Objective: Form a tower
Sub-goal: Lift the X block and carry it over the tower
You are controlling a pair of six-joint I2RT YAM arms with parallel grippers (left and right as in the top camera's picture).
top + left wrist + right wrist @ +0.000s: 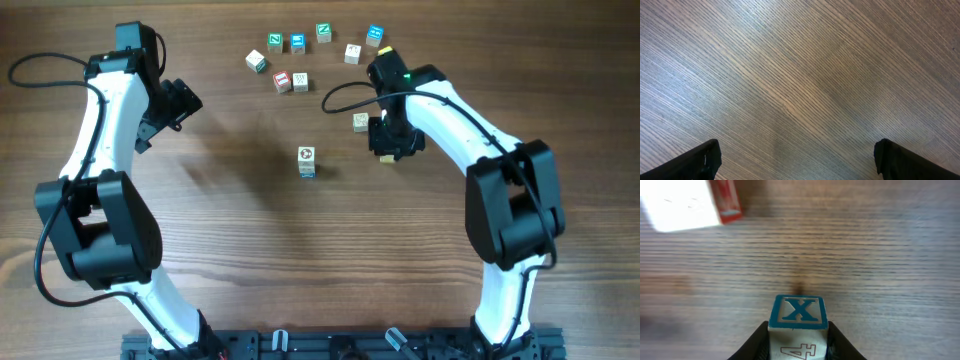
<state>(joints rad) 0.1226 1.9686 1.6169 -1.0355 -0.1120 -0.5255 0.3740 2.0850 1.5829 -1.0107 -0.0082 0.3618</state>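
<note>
The tower is a slim stack of pale letter cubes at the table's middle, with blue trim showing at its foot. My right gripper is to its right, apart from it. In the right wrist view the right gripper is shut on a cube with a blue X face and a dark 4 on its side. From overhead that cube is mostly hidden under the gripper. My left gripper hangs far left, and its wrist view shows the left gripper open over bare wood.
Several loose cubes lie scattered at the back, from one at the left to one at the right. One more cube sits just beside my right gripper; a red-sided cube shows in the right wrist view.
</note>
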